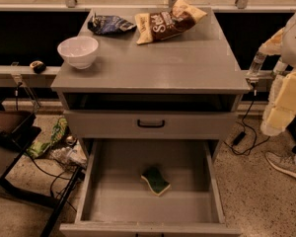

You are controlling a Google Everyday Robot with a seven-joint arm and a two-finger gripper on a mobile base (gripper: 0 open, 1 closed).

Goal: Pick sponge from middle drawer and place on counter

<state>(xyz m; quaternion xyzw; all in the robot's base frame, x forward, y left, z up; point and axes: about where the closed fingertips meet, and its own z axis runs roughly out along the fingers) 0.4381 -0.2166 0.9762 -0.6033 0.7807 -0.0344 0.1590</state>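
Observation:
The sponge (155,180), dark green over yellow, lies flat near the middle of the open middle drawer (113,186), a wide grey box pulled out toward me. The counter (187,65) is the grey cabinet's flat top above it. My gripper (284,102), with pale yellow pads, hangs at the right edge of the view, beside the cabinet's right side and higher than the counter, well away from the sponge.
On the counter are a white bowl (78,51) at front left, a dark blue wrapper (108,23) and a brown-and-yellow chip bag (168,21) at the back. A drawer front with a black handle (151,124) sits above the open drawer. Cables and clutter lie on the floor left; a shoe (286,164) right.

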